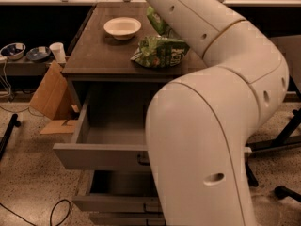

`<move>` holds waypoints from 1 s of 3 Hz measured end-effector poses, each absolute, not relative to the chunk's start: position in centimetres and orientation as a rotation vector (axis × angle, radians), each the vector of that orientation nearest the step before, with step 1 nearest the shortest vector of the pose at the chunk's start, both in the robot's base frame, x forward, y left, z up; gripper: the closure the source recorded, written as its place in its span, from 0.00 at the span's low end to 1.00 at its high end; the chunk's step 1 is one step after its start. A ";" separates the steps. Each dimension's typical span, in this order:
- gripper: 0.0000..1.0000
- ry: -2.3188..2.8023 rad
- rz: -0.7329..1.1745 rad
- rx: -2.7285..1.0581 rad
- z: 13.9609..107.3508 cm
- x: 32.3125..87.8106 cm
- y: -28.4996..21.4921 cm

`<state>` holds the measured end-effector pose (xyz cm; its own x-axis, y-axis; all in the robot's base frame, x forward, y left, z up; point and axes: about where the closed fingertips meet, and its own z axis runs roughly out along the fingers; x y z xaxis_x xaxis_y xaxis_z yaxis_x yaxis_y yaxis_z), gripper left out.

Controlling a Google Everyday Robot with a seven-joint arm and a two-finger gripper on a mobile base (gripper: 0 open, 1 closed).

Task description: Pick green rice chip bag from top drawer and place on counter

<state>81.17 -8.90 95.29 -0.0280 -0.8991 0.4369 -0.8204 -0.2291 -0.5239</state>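
Resting bag, unseen claw
Green rice chip bag (157, 52) lies on the table (101, 55), short of the claw, which is hidden behind the arm, its grip untellable; the arm alongside could sweep it off.

Crumpled green rice chip bag (157, 52) on counter (101, 55); top drawer (101, 155) open; pincer hidden behind arm.
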 end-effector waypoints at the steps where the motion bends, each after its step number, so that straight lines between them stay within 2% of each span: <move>1: 1.00 1.883 -1.090 -2.118 94.6 81.7 -8.7; 3: 1.00 1.870 -1.065 -2.168 93.3 82.8 -7.9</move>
